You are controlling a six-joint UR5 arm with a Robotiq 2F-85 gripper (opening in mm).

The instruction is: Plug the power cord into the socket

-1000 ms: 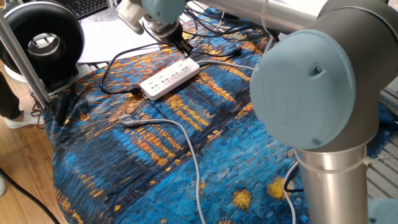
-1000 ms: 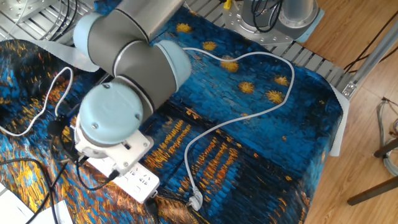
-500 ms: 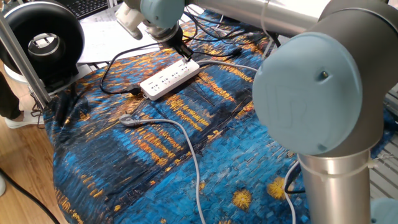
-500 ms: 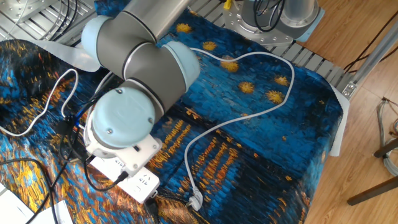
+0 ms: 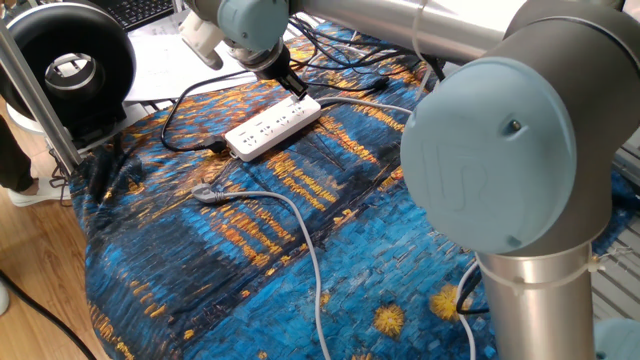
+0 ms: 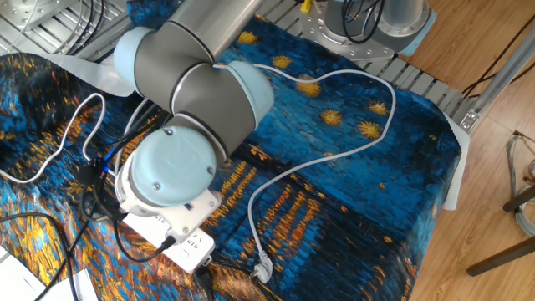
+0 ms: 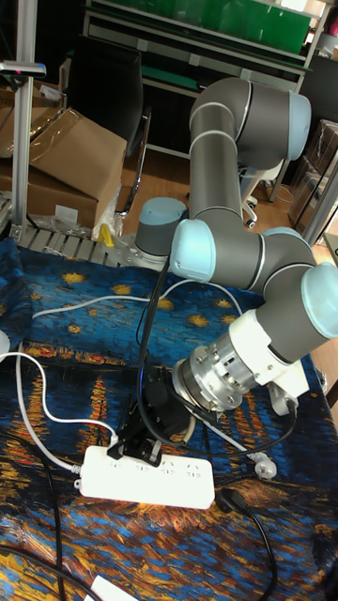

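Note:
The socket, a long white power strip (image 5: 268, 126), lies on the blue patterned cloth, with a loose black plug lying beside its near end. My gripper (image 5: 297, 90) points down at the strip's far end. In the tall view its black fingers (image 7: 124, 439) stand on the strip (image 7: 160, 481) at its left end, close together. The thin white power cord (image 5: 365, 103) runs up to that end (image 7: 42, 449). Its plug is hidden between the fingers. In the other fixed view my wrist covers most of the strip (image 6: 191, 247) and hides the gripper.
A thicker grey cable with a loose grey plug (image 5: 207, 194) (image 6: 261, 269) lies in front of the strip. Black cables (image 5: 190, 100) loop behind the strip. A black round device (image 5: 68, 68) and papers sit at the far left. The cloth's near edge drops off at the left.
My wrist has shifted a little along the strip. The strip and the cables have stayed in place.

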